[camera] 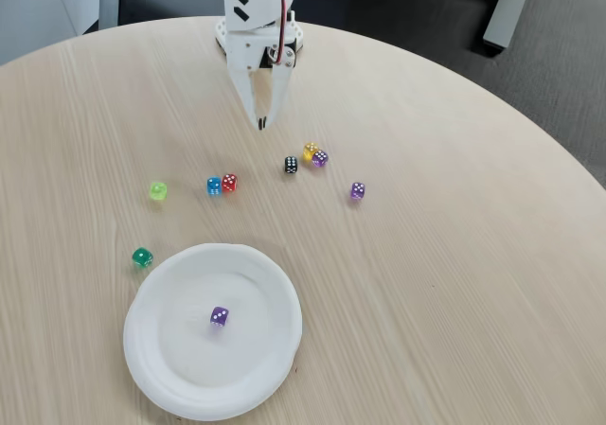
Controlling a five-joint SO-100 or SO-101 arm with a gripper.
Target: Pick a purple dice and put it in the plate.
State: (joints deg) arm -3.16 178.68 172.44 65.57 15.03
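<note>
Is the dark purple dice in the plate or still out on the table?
In. The purple dice lies inside the white plate, near its middle. The gripper is far off, holding nothing.

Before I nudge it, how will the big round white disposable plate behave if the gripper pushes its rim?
The white disposable plate looks thin and light, so it would probably slide on the smooth wooden table. Its shallow rim might flex or tip up. The purple dice lying loose inside could skitter.
</note>
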